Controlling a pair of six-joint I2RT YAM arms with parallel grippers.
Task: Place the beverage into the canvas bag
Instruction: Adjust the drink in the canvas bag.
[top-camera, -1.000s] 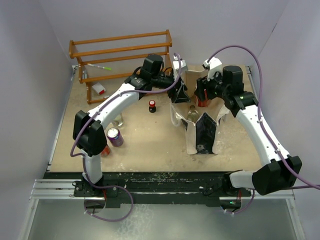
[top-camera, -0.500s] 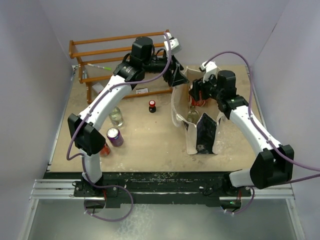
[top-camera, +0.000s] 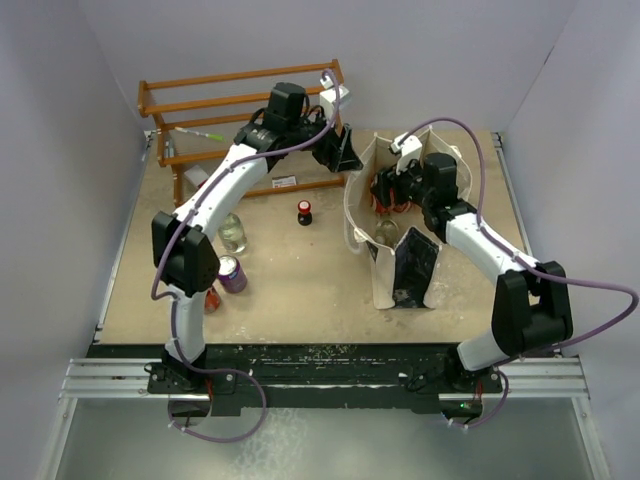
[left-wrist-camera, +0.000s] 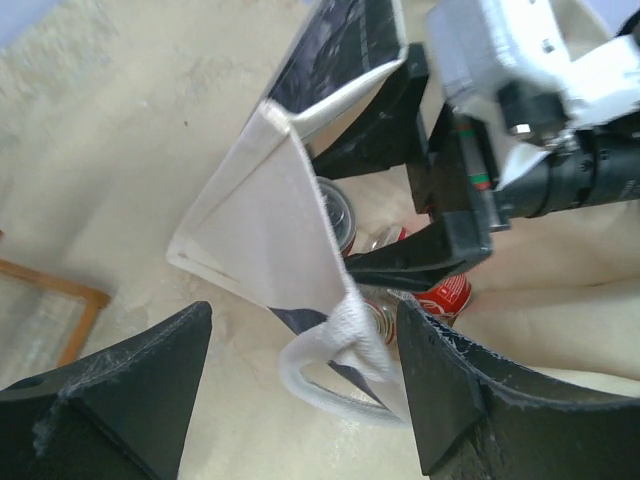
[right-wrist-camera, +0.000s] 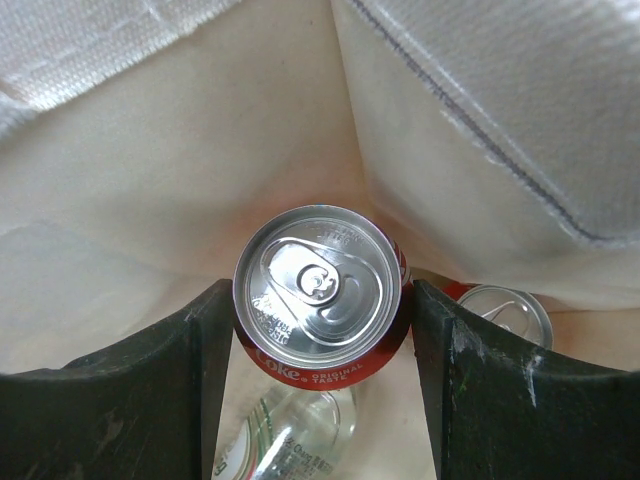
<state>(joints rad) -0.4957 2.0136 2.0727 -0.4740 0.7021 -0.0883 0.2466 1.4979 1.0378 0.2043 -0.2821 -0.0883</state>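
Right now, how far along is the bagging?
Done: a bottle and a silver-topped can sit in the canvas bag. In hand: the right gripper holds a Coke can inside it, not yet released. Remaining: purple can, clear bottle, small dark bottle outside.

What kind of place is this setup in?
Probably a robotics test cell: plain walls enclosing a worn tabletop, arms bolted to a metal rail, staged wooden rack and canvas bag.
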